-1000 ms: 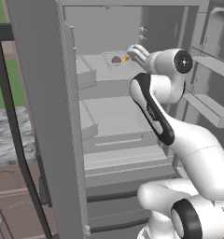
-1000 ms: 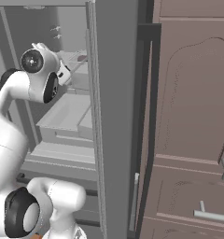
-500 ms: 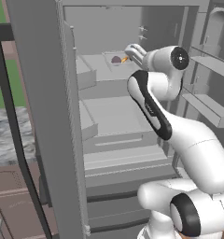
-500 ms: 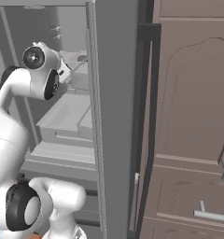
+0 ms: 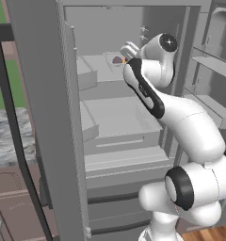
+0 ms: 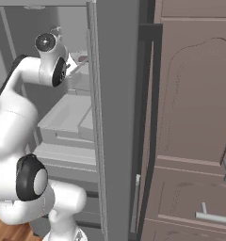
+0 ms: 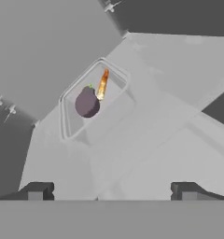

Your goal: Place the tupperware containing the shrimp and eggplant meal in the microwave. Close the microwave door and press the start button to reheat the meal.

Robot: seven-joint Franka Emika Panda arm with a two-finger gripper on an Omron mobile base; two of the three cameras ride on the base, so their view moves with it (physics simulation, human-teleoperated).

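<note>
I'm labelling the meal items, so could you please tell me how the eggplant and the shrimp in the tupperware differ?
The eggplant is a dark purple rounded lump; the shrimp is a thin orange strip. The eggplant looks bulkier, the shrimp longer and slimmer. Both lie touching inside the clear tupperware on the fridge shelf.

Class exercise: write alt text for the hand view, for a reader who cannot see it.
A clear tupperware holding a purple eggplant and an orange shrimp sits on a grey fridge shelf, ahead of the open gripper. The two dark fingertips stand wide apart at the bottom, short of the tub and not touching it.
</note>
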